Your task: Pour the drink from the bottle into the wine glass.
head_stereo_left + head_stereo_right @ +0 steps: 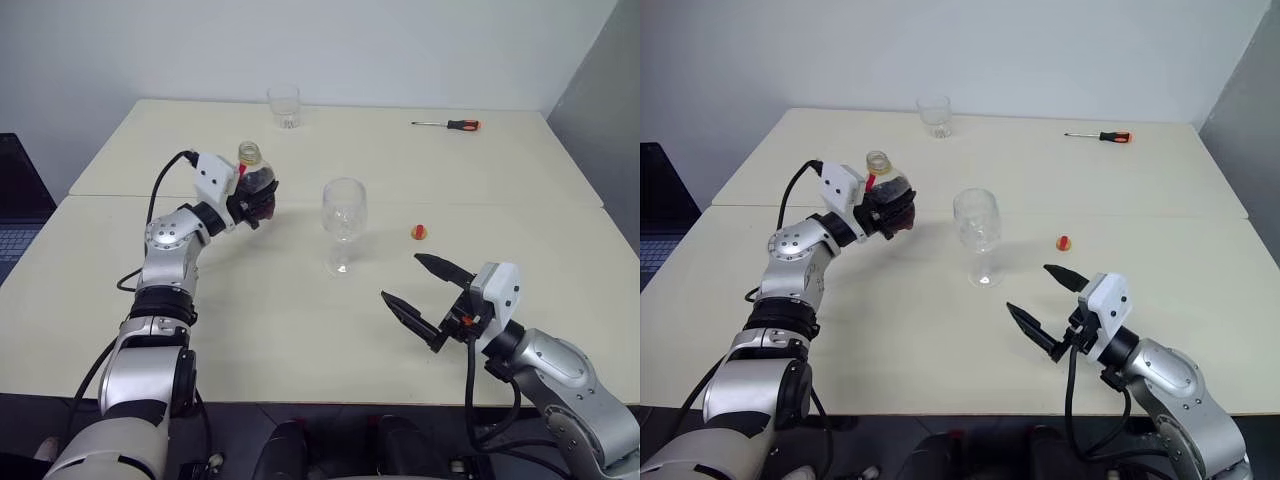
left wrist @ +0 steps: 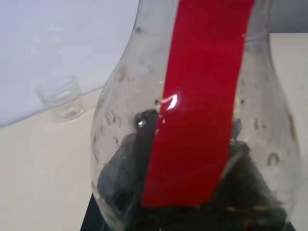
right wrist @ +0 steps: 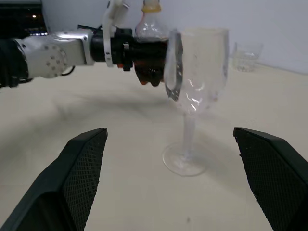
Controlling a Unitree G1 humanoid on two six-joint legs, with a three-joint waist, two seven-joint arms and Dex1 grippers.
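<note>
The wine glass (image 1: 343, 225) stands upright and empty on the desk (image 1: 300, 320). To its left, raised off the desk, the left tool (image 1: 258, 197) is clamped around the bottle (image 1: 254, 180), uncapped and upright (dark drink (image 1: 898, 210) in its lower half). Nearer the robot than the glass and to its right, the right tool (image 1: 430, 297) hovers wide, holding nothing. The small cap (image 1: 420, 232) lies just right of the glass.
</note>
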